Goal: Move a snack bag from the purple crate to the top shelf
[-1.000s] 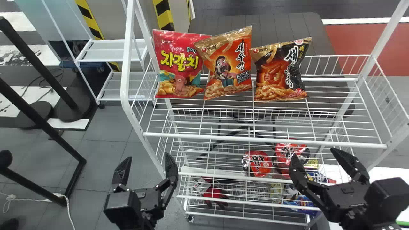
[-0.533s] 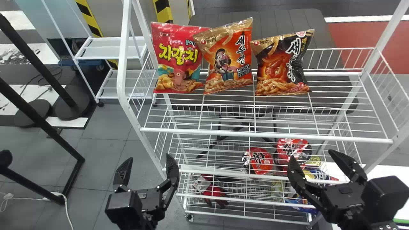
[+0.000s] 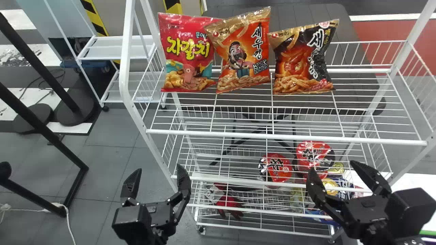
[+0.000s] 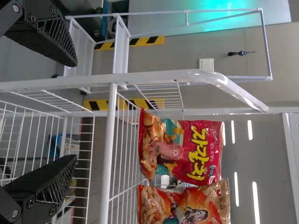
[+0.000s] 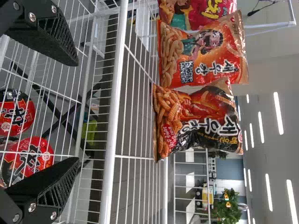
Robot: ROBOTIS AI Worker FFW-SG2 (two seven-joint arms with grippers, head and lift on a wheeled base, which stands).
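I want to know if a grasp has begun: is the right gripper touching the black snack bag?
Apart. In the right wrist view, the right gripper hangs open, and the white front rail shows between its fingers and the black snack bag.

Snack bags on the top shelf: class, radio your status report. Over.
Left end effector, right end effector: both open, empty. Red snack bag, orange snack bag, black snack bag standing on top shelf. Front rail possibly in the way.
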